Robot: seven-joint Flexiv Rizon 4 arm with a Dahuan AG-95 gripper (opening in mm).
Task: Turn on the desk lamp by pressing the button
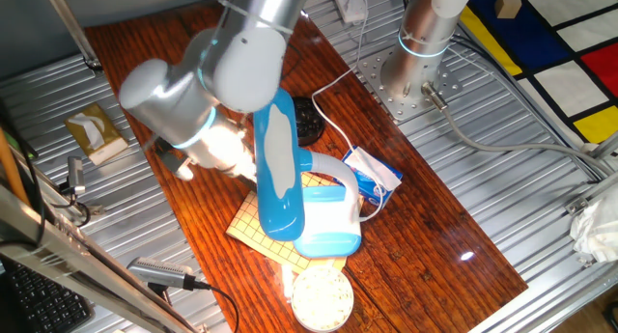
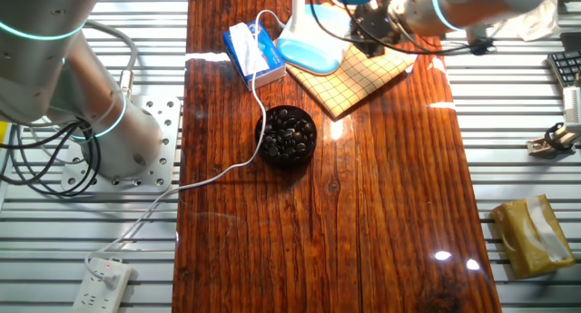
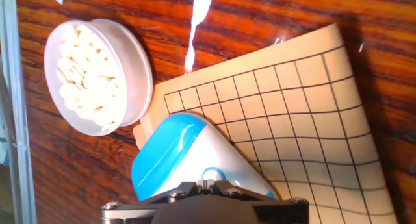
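Desk lamp [image 1: 299, 193] seen center frame on grid board [image 3: 292, 120] — gripper [image 3: 205, 201] positioned just above lamp base, bottom of hand view — jaw closed

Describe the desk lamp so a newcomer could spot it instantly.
Start at the wooden table, then find the tan grid board on it. The desk lamp stands on that board: a sky-blue and white plastic body with a long oblong head and boxy base, far larger than the small blue-white packet beside it.
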